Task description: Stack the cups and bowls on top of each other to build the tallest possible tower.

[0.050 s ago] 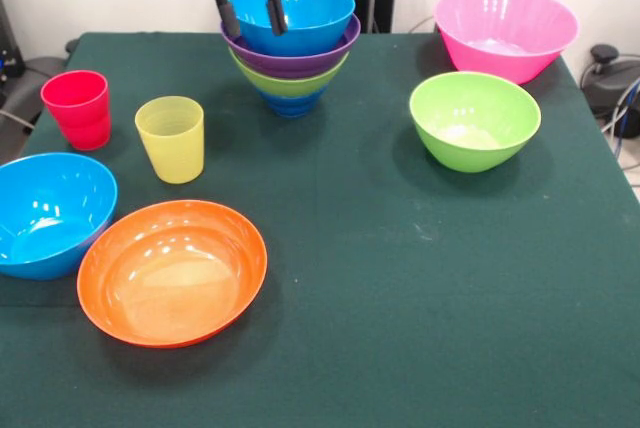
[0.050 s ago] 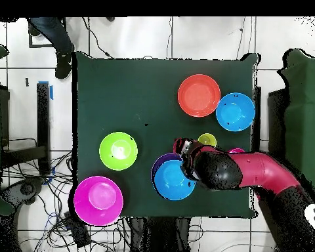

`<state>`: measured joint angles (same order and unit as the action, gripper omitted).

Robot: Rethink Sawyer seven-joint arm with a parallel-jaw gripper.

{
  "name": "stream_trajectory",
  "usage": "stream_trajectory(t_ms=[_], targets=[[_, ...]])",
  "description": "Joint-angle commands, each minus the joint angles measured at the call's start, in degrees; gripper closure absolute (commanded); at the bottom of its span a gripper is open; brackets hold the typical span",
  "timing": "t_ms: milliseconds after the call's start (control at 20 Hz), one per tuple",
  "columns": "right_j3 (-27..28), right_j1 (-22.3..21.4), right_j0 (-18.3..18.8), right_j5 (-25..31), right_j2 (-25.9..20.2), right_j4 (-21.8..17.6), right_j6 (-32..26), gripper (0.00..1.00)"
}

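The tower point(image 1: 292, 60) stands at the table's far middle: a small dark blue bowl lowest, then lime green, purple, and a light blue bowl point(image 1: 300, 10) on top. My gripper point(image 1: 255, 30) is open and is at the top bowl's near left side, both fingers point(image 1: 226, 8) outside it. In the overhead view the gripper point(image 2: 184, 157) sits over the tower's edge. A red cup point(image 1: 78, 108) and a yellow cup point(image 1: 172, 138) stand upright at the left. Loose bowls: light blue point(image 1: 50, 213), orange point(image 1: 172, 270), lime green point(image 1: 474, 120), pink point(image 1: 505, 30).
The dark green table point(image 1: 400, 288) ends just behind the tower and the pink bowl. In the overhead view my arm point(image 2: 265, 172) partly covers the red cup point(image 2: 237, 151), and a person's feet point(image 2: 62, 62) show beyond the table's far corner.
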<state>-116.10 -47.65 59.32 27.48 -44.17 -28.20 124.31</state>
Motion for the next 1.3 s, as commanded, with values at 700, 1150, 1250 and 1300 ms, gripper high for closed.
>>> stream_trajectory(t_ms=[700,1150,1250,1300], targets=[[8.5,8.0,-12.6,0.9,19.4,-2.5,6.8,0.00],[9.9,8.9,-15.4,-0.7,22.8,-0.7,5.8,0.00],[9.8,8.8,-15.4,-0.9,22.9,-0.3,5.5,0.00],[9.3,8.3,-14.6,-0.8,22.2,0.5,4.4,0.00]])
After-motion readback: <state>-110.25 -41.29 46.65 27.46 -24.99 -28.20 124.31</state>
